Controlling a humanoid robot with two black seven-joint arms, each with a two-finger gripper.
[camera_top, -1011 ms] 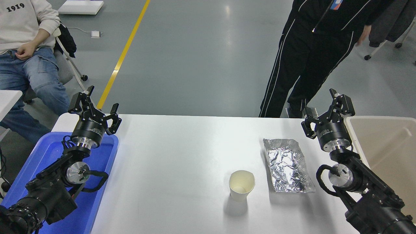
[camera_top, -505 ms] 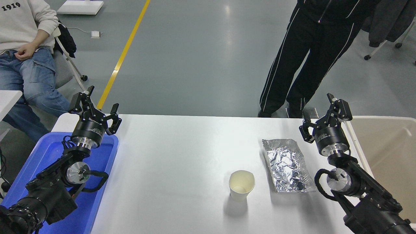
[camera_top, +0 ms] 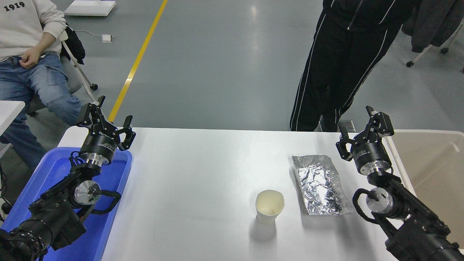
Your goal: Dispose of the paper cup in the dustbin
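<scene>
White surface (camera_top: 203,174) carries everything; grey floor beyond it, one person seated far left, one standing at the far edge. Dustbin (camera_top: 431,163) at the right edge, blue tray (camera_top: 119,174) at the left. Foil packet (camera_top: 320,184) lies between cup and right arm. Paper cup (camera_top: 269,206) stands upright, mouth up, near the front edge – left of and nearer the camera than the right end effector (camera_top: 363,129), which hovers fingers spread, empty, beside the dustbin rim. Right arm is nearer the cup – likely it reaches toward the camera and left past the foil. Left end effector (camera_top: 106,120) parked over the tray, fingers spread
</scene>
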